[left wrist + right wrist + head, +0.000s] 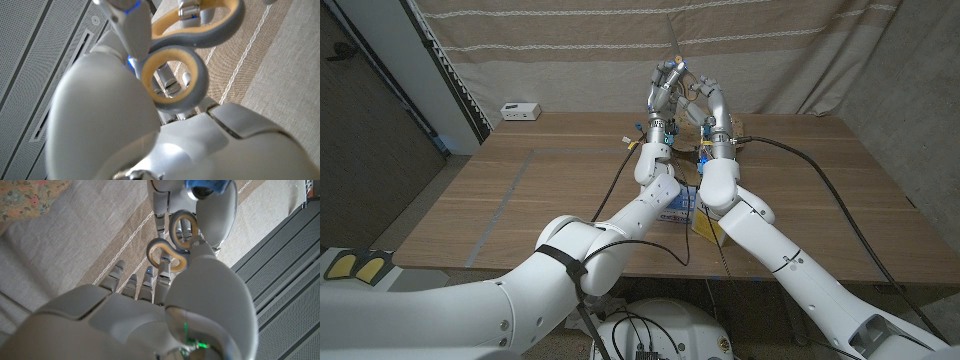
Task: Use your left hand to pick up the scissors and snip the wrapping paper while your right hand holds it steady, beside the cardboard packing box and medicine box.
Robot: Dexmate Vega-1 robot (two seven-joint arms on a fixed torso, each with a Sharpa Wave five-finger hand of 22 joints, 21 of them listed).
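Note:
Both hands are raised together above the far middle of the table [520,200]. My left hand [665,85] holds the scissors [674,52], whose thin blades point up against the curtain. Fingers of that hand [100,115] are behind the grey, yellow-lined handle loops [175,75]. My right hand [712,100] stands close against the left one, and its fingers [135,285] stretch toward the scissor handles [167,255] with a handle loop between them and the thumb. A corner of floral wrapping paper [25,195] shows apart from that hand. The blue-and-white medicine box [677,210] lies under the forearms.
A brown cardboard box [738,126] sits behind the right wrist, mostly hidden. A small white device [520,110] stands at the back left edge. A black cable [820,180] runs across the right side of the table. A striped curtain [570,50] hangs behind.

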